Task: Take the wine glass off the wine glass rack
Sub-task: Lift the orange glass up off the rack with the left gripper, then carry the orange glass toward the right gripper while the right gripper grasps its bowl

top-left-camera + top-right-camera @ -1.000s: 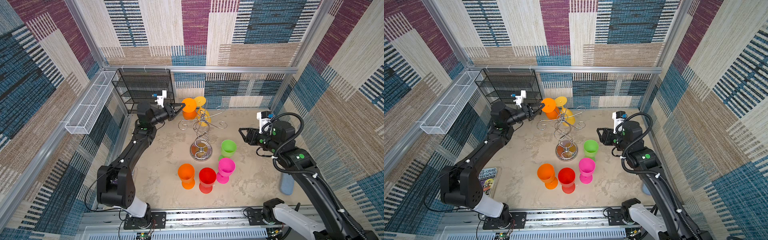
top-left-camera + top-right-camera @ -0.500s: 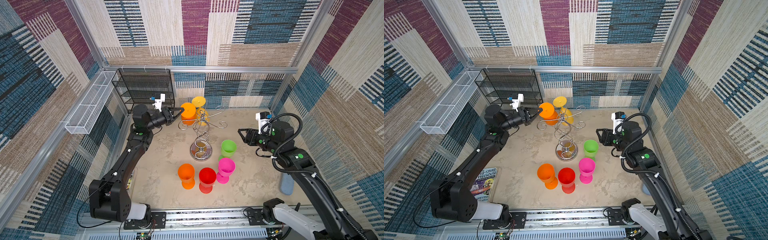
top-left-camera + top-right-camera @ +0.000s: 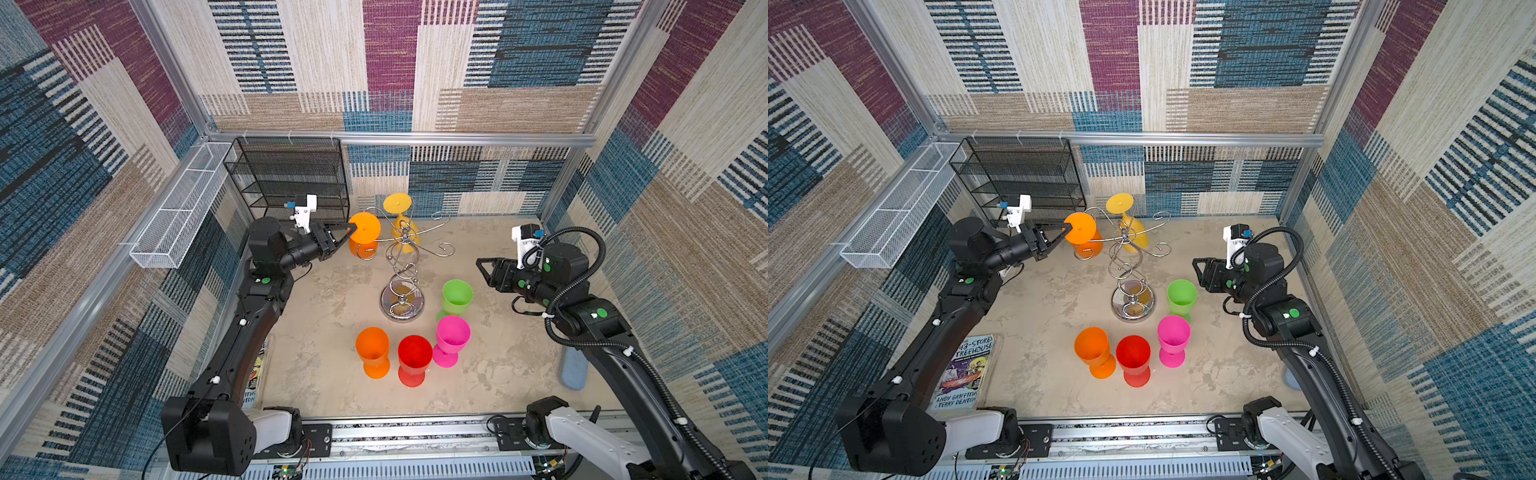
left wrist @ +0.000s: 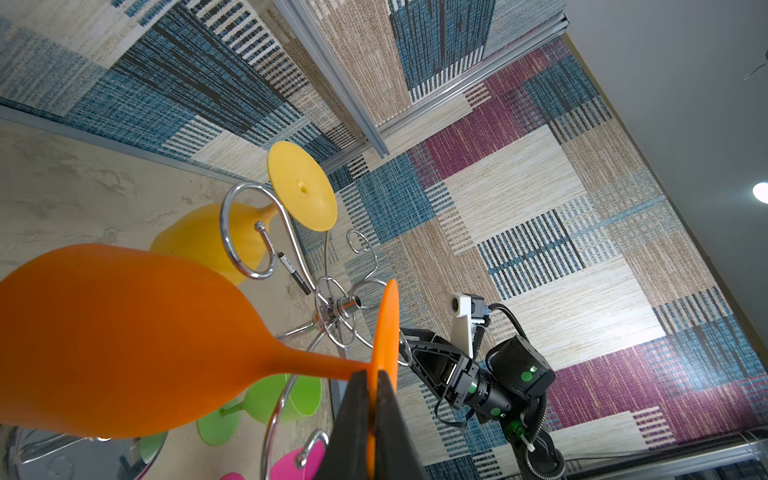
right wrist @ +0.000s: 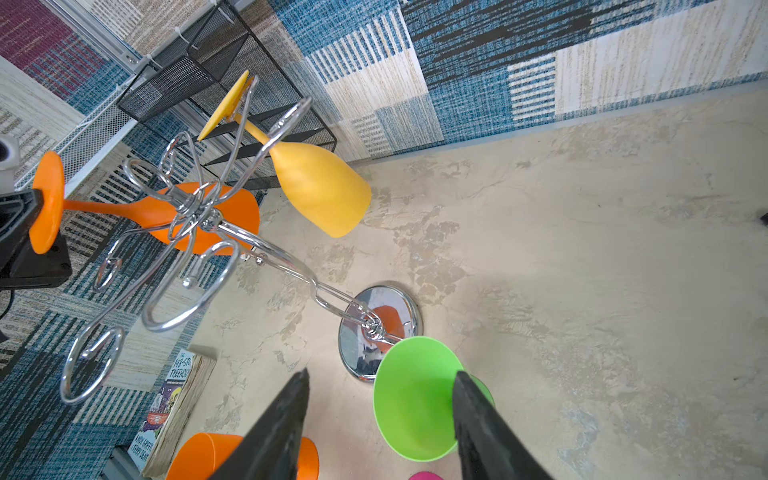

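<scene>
The left gripper (image 3: 351, 227) is clamped on the foot of the upside-down orange glass (image 3: 366, 229) beside the rack (image 3: 401, 266), while the right gripper (image 3: 484, 274) hangs with jaws apart, empty, near the green glass (image 3: 457, 295).

Shelf unit (image 3: 291, 178) behind wine glass rack (image 3: 388, 306)

This looks like a robot lab, a little test box and not a home. Two black robot arms, the left arm (image 3: 249, 340) and the right arm (image 3: 623, 361), are bolted to a metal rail (image 3: 415, 432) at the front. Silver frame bars (image 3: 395, 138) hold walls (image 3: 390, 50) covered in patchwork cloth round a small sandy table (image 3: 519, 374). The arms carry little white cameras (image 3: 307, 210) and thick black wires (image 3: 598, 245). A wine glass rack (image 3: 401, 266) and bright plastic glasses (image 3: 413, 359) stand on the table.
</scene>
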Robot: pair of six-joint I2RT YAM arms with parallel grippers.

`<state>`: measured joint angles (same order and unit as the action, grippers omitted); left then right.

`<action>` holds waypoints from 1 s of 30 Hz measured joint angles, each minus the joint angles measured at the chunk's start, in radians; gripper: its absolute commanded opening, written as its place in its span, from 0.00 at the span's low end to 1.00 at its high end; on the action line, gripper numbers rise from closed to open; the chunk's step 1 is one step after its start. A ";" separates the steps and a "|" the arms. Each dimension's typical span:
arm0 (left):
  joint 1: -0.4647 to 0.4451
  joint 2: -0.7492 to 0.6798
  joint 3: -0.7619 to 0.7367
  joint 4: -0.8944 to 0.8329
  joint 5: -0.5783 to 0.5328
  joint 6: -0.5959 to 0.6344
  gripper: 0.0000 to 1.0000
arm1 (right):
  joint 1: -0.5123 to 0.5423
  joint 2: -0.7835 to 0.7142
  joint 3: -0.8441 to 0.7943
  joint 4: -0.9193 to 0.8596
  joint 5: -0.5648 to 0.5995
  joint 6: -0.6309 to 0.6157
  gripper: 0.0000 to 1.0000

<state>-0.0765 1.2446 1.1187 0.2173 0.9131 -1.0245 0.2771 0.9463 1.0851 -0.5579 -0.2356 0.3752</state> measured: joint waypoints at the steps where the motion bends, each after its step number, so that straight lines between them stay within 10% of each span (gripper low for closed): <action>1: 0.012 -0.018 -0.010 -0.010 -0.002 0.003 0.00 | 0.000 -0.002 0.000 0.000 0.000 0.000 0.57; 18: 0.112 -0.270 0.143 -0.333 -0.095 0.185 0.00 | -0.003 -0.065 -0.024 0.165 -0.049 -0.006 0.57; 30: 0.058 -0.234 0.146 -0.002 -0.042 -0.113 0.00 | -0.004 -0.021 -0.054 0.468 -0.237 0.049 0.54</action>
<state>-0.0181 1.0103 1.2648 0.2153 0.8711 -1.1370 0.2733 0.9257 1.0309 -0.0902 -0.4725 0.4240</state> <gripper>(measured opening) 0.077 0.549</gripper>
